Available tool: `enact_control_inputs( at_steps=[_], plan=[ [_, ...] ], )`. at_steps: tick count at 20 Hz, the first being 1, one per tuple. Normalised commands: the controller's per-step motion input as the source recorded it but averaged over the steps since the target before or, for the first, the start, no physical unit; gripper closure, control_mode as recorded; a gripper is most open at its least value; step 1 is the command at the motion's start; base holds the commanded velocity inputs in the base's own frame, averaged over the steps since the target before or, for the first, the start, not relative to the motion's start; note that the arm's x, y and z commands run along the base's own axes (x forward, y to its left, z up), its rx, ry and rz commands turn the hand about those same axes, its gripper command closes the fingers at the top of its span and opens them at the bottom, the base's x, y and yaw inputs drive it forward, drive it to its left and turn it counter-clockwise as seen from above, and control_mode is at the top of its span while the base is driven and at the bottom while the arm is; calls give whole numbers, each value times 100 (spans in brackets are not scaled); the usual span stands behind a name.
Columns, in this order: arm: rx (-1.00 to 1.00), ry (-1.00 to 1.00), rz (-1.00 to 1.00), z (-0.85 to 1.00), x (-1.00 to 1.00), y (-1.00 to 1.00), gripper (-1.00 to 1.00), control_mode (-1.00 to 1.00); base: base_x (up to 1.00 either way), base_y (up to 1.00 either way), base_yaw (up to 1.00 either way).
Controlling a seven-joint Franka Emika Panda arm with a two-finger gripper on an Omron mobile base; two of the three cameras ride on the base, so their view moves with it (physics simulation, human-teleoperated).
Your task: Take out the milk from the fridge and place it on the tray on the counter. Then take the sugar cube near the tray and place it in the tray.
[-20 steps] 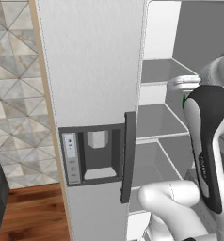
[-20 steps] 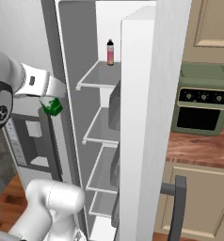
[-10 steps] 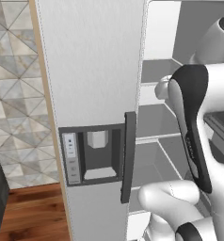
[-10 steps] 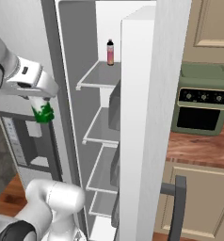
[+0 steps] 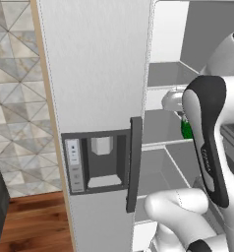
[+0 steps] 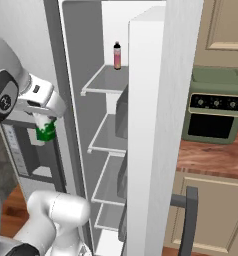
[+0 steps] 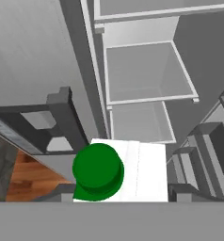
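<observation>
Gripping the small green and white milk container [image 6: 45,131] from above, the two-finger gripper [image 6: 43,125] is clamped on its sides, carrying it clear of the tall light-grey fridge [image 6: 156,125] with white shelves. That hold keeps the carton hanging beneath the hand with its green top [image 7: 98,170] toward the camera. A small pink bottle [image 6: 117,55] stands on the top shelf. By my reading, the carry to the reddish-brown wood-grain counter [image 6: 211,157] comes next.
</observation>
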Motion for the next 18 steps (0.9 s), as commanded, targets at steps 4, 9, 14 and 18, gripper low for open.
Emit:
enact_control_inputs(
  at_steps=[4, 9, 14, 18],
  plan=[
    [0, 0, 0, 0, 0, 0, 100, 100, -38, 6, 0],
    [0, 0, 0, 0, 0, 0, 100, 100, -96, 15, 0],
    [0, 0, 0, 0, 0, 0, 100, 100, -100, 18, 0],
    [0, 0, 0, 0, 0, 0, 100, 100, -100, 50, -4]
  ],
)
